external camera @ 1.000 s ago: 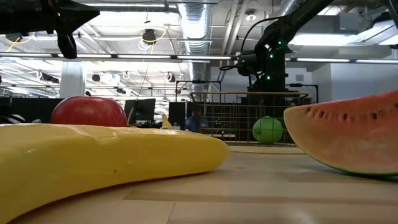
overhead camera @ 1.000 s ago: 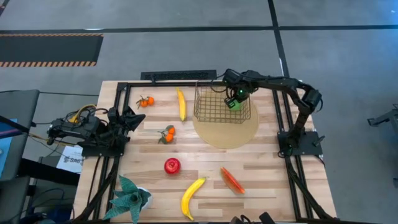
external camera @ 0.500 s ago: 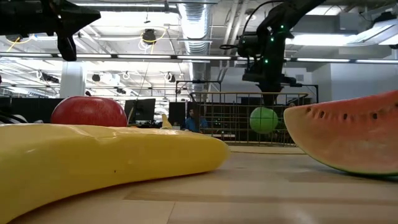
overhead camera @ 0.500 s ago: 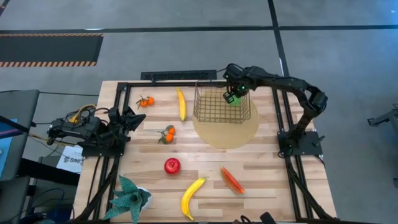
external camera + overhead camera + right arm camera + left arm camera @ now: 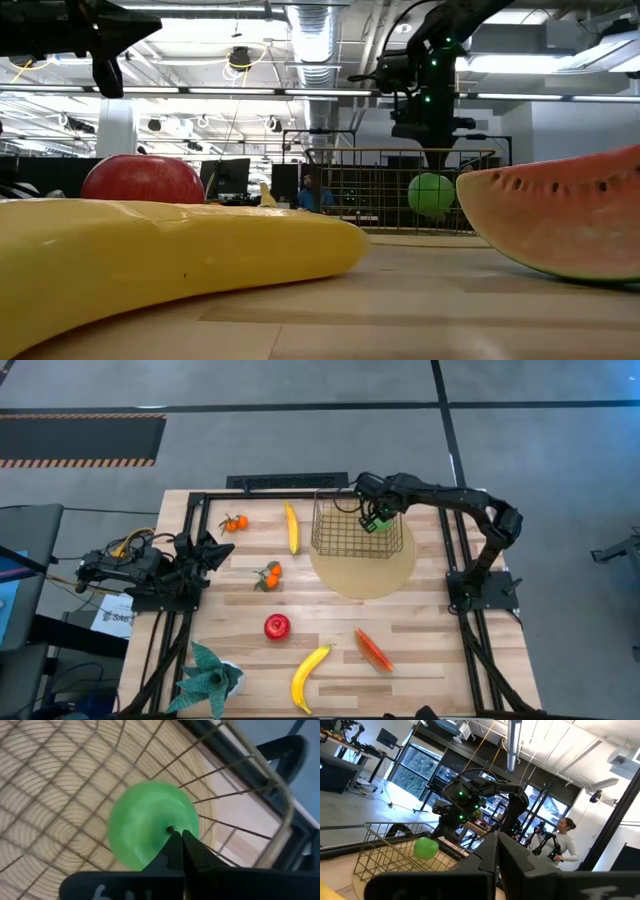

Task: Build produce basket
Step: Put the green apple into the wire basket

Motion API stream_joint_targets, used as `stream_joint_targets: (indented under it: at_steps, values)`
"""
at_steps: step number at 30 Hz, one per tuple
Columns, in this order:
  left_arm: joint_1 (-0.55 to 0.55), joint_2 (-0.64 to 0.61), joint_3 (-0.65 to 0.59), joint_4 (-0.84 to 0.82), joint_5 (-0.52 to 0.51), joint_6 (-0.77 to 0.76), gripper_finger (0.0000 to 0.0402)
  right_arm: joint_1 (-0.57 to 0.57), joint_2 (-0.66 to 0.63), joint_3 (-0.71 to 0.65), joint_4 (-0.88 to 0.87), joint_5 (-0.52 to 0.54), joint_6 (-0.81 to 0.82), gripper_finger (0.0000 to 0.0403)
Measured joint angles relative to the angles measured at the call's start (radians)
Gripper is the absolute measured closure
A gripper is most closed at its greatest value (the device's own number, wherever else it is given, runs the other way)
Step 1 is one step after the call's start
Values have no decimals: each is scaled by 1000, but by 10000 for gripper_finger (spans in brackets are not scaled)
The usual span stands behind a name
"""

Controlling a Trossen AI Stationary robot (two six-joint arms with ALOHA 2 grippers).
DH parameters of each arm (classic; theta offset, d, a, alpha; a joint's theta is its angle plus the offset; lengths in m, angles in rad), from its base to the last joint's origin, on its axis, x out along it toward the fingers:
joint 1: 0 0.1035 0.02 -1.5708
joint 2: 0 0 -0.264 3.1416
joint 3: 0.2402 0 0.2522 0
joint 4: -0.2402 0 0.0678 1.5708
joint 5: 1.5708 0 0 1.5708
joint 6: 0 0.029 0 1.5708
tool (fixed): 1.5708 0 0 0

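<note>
The gold wire basket (image 5: 352,532) stands on a round tan mat (image 5: 365,570) at the table's far right. A green apple (image 5: 372,524) hangs inside it, below the rim (image 5: 400,152), with my right gripper (image 5: 376,514) shut on it from above. More produce lies on the wood: two bananas (image 5: 291,526) (image 5: 309,677), two orange clusters (image 5: 234,522) (image 5: 269,575), a red apple (image 5: 277,626) and a watermelon slice (image 5: 373,649). My left gripper (image 5: 497,851) waits shut at the table's left edge. My right gripper pinches the green apple at its stem spot on top (image 5: 170,829) between its two shut fingertips (image 5: 186,846). The fingers point steeply down from above. The apple (image 5: 432,194) hangs below them inside the basket, clear of its floor.
A teal spiky plant (image 5: 210,676) stands at the near left corner. The black frame rail (image 5: 290,482) runs along the far edge behind the basket. A person (image 5: 565,842) stands in the room beyond the table.
My right gripper has gone up, still shut on the green apple. The apple has risen off the basket floor and now hangs partway up inside the basket.
</note>
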Motion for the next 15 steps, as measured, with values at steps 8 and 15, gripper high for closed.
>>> stream_joint_targets:
  at_steps: [8, 15]
  values:
    - [0, 0, 0, -3, 2, 0, 401, 18, 0, 0, 52, 32, -1, 403]
    - [0, 0, 0, -3, 3, 0, 401, 13, 0, 0, 45, 59, 3, 403]
